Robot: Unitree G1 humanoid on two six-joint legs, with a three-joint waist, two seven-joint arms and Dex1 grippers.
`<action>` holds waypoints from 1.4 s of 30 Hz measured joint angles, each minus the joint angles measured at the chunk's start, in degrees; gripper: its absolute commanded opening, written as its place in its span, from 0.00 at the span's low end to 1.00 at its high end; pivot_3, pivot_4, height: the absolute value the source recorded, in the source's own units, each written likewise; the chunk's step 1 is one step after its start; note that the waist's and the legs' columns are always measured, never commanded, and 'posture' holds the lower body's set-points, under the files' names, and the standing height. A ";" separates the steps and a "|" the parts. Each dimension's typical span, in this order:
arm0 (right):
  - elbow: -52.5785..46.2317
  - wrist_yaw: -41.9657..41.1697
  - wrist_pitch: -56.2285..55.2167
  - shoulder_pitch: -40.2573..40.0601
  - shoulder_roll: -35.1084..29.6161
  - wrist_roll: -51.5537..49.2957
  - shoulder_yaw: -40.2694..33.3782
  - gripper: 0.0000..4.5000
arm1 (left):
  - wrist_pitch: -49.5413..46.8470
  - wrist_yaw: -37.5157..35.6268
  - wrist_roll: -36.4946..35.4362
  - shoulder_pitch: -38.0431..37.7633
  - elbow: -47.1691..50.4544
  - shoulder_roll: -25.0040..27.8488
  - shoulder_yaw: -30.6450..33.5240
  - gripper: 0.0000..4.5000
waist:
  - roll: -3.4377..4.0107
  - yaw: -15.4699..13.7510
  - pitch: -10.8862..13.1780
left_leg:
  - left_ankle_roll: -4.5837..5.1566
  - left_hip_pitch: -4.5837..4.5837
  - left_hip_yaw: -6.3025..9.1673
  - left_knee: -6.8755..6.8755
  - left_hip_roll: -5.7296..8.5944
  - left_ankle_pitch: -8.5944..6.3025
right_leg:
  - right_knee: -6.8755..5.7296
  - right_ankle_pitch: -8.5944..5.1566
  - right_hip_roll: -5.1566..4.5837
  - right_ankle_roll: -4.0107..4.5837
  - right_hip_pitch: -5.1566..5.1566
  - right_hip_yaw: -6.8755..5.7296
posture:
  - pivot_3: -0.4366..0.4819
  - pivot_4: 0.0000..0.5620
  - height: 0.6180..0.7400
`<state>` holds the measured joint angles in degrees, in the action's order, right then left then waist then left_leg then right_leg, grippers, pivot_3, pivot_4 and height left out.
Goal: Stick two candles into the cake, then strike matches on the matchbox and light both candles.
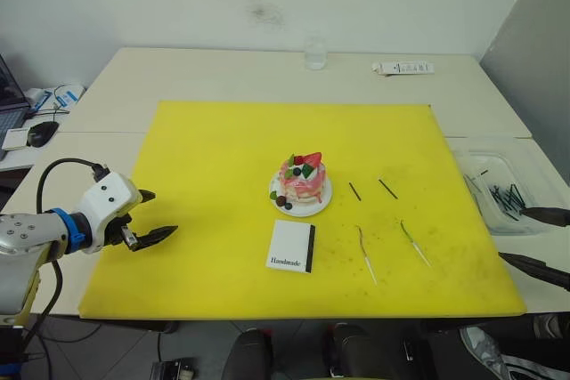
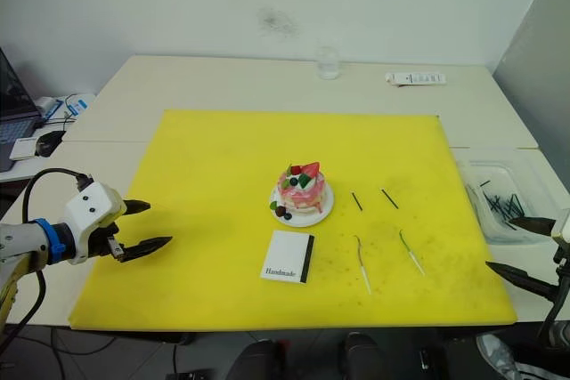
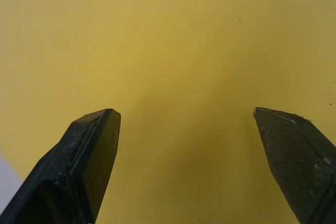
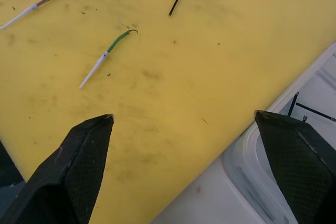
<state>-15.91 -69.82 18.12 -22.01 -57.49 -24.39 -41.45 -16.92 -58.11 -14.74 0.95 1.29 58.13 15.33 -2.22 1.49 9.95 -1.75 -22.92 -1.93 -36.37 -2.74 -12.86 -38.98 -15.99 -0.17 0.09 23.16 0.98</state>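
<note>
Both thin, curved, pale candles (image 1: 367, 254) lie on the yellow mat, just right of the white matchbox (image 1: 291, 246). The right end effector (image 2: 521, 251), fingers apart, should be lowered squarely over one; the left end effector (image 1: 153, 216) is likewise spread.

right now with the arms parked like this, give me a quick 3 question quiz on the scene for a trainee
1. True or false: a candle already stands in the cake.
2. Multiple choice: the matchbox lies (A) beside the glass at the far edge, (B) on the yellow mat just in front of the cake, (C) inside the clear tray.
3. How many loose matches lie on the mat right of the cake, and how many candles lie in front of them?

Key
1. False: both candles lie flat on the mat.
2. B.
3. Two matches, two candles. Both the left gripper and right gripper are open and hold nothing.
</note>
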 measured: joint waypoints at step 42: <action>-2.08 -5.56 1.99 -10.71 0.27 2.89 -5.02 1.00 | 0.65 -3.01 -2.80 2.76 -2.05 -0.90 0.12 1.00 | -0.02 -0.02 -0.02 | 0.00 0.04 0.01 -0.04 0.01 0.00 | -0.03 0.02 0.00 -0.05 -0.04 0.01 | 0.48 0.27 1.00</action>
<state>-18.00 -75.38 20.12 -32.72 -57.21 -21.50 -46.47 -16.27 -61.12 -17.54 3.71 -0.76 57.22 15.44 -2.24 1.47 9.94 -1.75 -22.87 -1.93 -36.40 -2.73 -12.86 -39.01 -15.97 -0.17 0.04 23.11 0.99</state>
